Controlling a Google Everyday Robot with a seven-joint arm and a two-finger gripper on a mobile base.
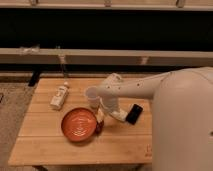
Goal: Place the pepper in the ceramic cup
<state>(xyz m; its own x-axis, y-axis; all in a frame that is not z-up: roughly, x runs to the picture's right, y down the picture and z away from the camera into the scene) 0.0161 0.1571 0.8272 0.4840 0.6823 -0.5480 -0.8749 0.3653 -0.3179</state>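
Observation:
The pepper (99,126) is small and dark red. It lies on the wooden table (50,145) against the right rim of the round orange-red plate (78,124). The ceramic cup (92,96) is pale and stands upright just behind the plate. My gripper (101,115) hangs from the white arm, directly over the pepper's upper end and just right of and in front of the cup. The gripper hides part of the pepper, so I cannot tell whether it touches it.
A white labelled bottle (59,96) lies on its side at the table's back left. A black phone-like slab (133,113) lies right of the gripper. My white arm and body fill the right side. A bench rail runs behind the table.

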